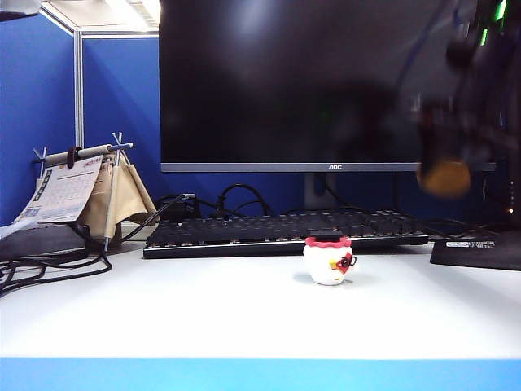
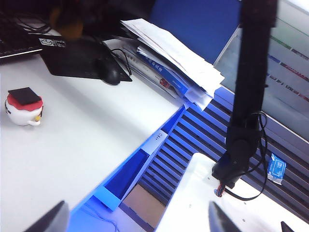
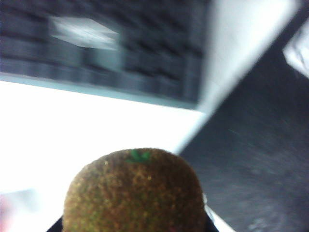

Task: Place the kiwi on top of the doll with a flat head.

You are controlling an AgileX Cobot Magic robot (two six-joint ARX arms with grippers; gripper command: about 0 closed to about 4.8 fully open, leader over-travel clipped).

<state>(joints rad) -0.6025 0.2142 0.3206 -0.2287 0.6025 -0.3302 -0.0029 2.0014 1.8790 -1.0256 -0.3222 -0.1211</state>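
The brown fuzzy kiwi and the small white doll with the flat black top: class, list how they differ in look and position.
The brown fuzzy kiwi is one matte colour; the small white doll with the flat black top adds a red collar and black glasses. The kiwi hangs in the air in the right gripper, in front of the monitor's lower right part; the doll stands on the white table before the keyboard. The kiwi is motion-blurred, the doll sharp. The open left gripper touches neither. Both are small and rounded.

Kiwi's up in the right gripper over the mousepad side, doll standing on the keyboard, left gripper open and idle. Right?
Not quite: the doll stands on the white table in front of the keyboard, as the exterior view shows. The rest holds: kiwi up in the right gripper, left gripper open, idle.
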